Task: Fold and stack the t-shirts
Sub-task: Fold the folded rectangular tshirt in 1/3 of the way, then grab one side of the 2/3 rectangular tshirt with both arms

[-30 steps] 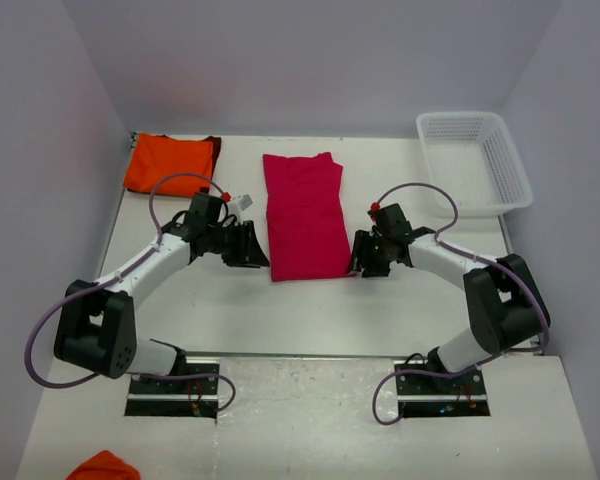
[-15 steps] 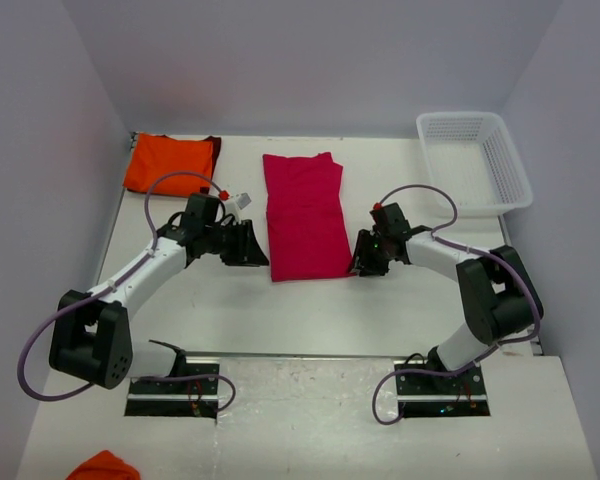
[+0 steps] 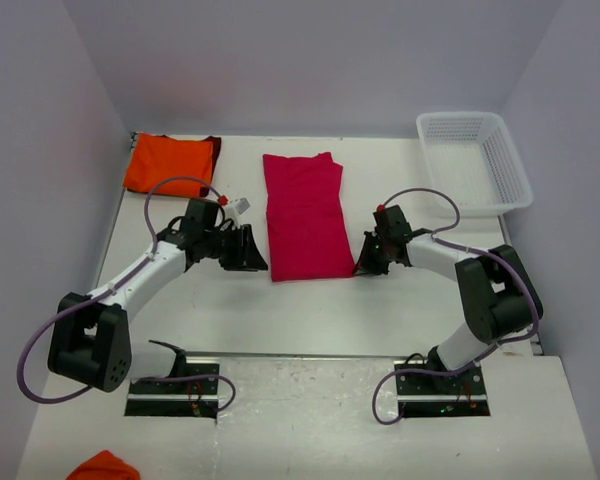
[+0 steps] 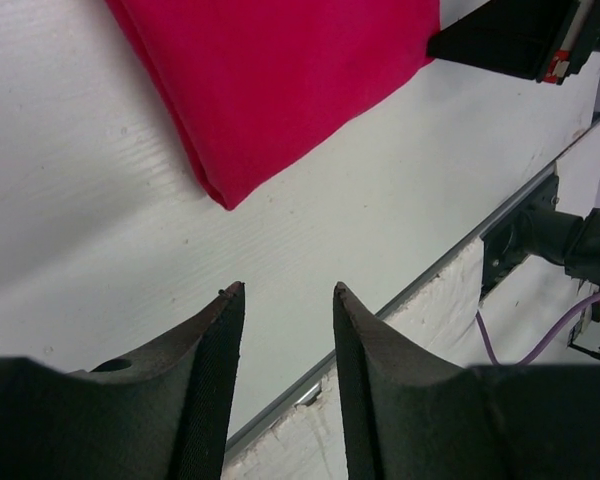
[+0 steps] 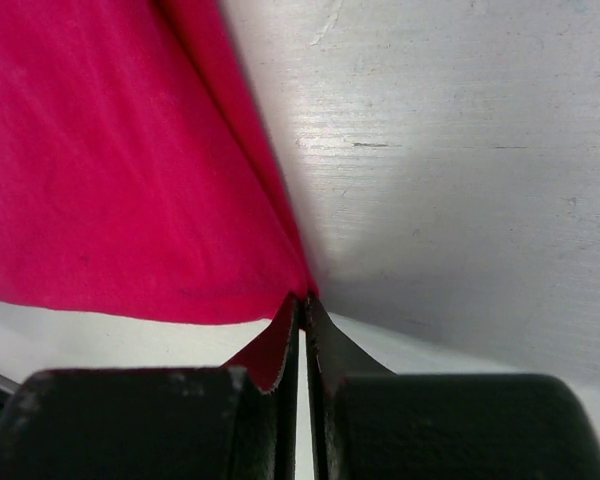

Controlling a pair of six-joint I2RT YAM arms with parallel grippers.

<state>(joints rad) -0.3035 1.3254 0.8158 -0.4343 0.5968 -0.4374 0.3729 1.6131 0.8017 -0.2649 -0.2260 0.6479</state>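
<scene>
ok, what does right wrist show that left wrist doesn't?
Only right wrist: the right claw shut on a corner of the crimson-pink t-shirt, with cloth pinched between its fingers. Only left wrist: the left claw open over bare table, short of the shirt's near corner and not touching it, plus the table's near edge and a purple cable. Both: the shirt lying on the white table.

White table (image 3: 310, 320), pale lavender walls (image 3: 310, 60)
</scene>
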